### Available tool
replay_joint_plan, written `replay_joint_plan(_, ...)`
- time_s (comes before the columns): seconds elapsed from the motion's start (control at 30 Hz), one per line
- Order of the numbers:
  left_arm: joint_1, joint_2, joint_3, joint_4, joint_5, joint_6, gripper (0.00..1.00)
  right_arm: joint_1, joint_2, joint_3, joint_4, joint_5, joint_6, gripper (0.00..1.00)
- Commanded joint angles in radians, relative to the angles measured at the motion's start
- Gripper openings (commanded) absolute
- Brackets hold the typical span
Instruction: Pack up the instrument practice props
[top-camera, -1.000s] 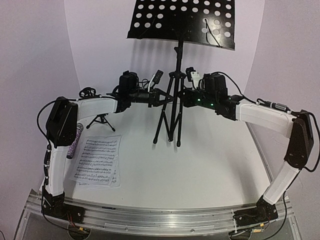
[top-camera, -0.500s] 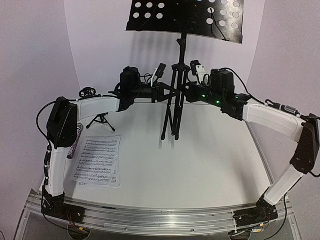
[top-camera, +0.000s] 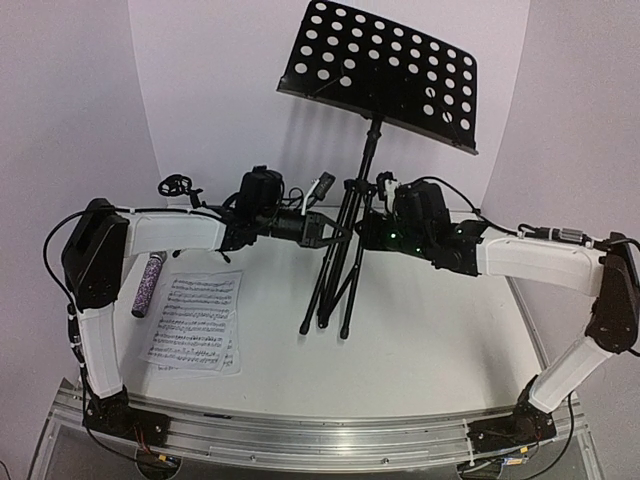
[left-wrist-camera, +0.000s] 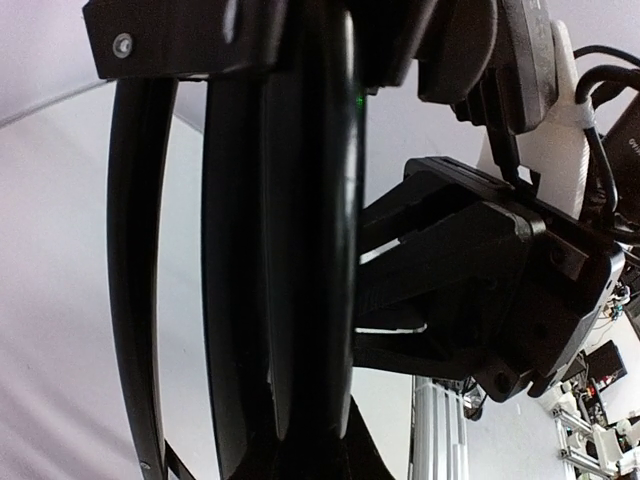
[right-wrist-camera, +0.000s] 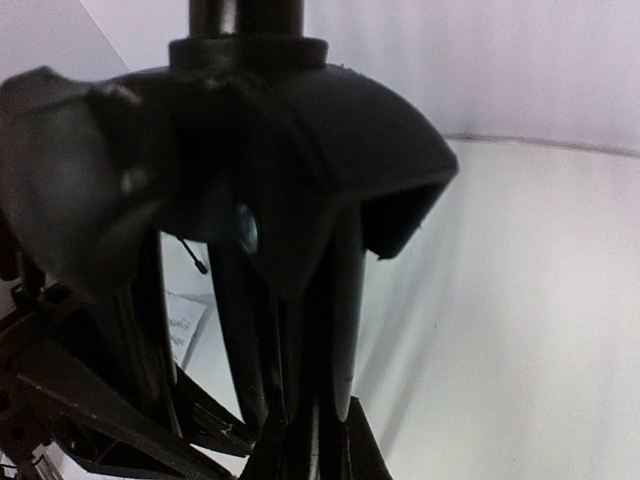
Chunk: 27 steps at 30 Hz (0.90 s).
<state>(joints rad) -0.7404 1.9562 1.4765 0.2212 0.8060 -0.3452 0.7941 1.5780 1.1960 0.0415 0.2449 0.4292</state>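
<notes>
The tall black music stand (top-camera: 362, 180) hangs tilted between my arms, with its perforated desk (top-camera: 385, 75) leaning back to the right and its folded legs (top-camera: 328, 290) pointing down to the left. My left gripper (top-camera: 335, 232) (left-wrist-camera: 310, 435) is shut on the legs from the left. My right gripper (top-camera: 366, 234) (right-wrist-camera: 315, 420) is shut on them just under the leg hub (right-wrist-camera: 280, 150). The glittery microphone (top-camera: 148, 285) and the sheet-music pages (top-camera: 195, 322) lie on the table at the left. Only the clip, post top and foot tips of the small mic stand (top-camera: 178, 186) show behind my left arm.
White curved backdrop walls close in the table behind and at both sides. A metal rail (top-camera: 320, 435) runs along the near edge between the arm bases. My right gripper's body (left-wrist-camera: 480, 290) sits close beside the left one.
The music stand has tipped: its desk swung down and to the right, and its legs swung down to the left. My left elbow moved left, uncovering the microphone. Both grips are unchanged.
</notes>
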Motion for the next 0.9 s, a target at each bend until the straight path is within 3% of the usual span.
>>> replay_joint_plan(0.0,-0.167,-0.119,-0.155,0.314,0.056,-0.066,0.00,0.171,-0.065,0.016,0.265,-0.131,0.031,0.00)
replay_joint_plan(0.17,-0.207,-0.113,-0.298,0.630,0.043,-0.307,0.00,0.199,-0.018,0.043,0.262,-0.095,0.072,0.00)
replay_joint_plan(0.3,-0.234,-0.118,-0.390,0.763,-0.003,-0.445,0.00,0.212,-0.049,0.029,0.216,-0.063,0.125,0.00)
replay_joint_plan(0.63,-0.301,-0.112,-0.485,0.798,-0.127,-0.653,0.00,0.235,-0.055,0.078,-0.063,-0.025,0.296,0.00)
replay_joint_plan(0.87,-0.304,-0.087,-0.589,0.794,-0.193,-0.779,0.00,0.234,-0.008,0.013,-0.090,-0.006,0.398,0.00)
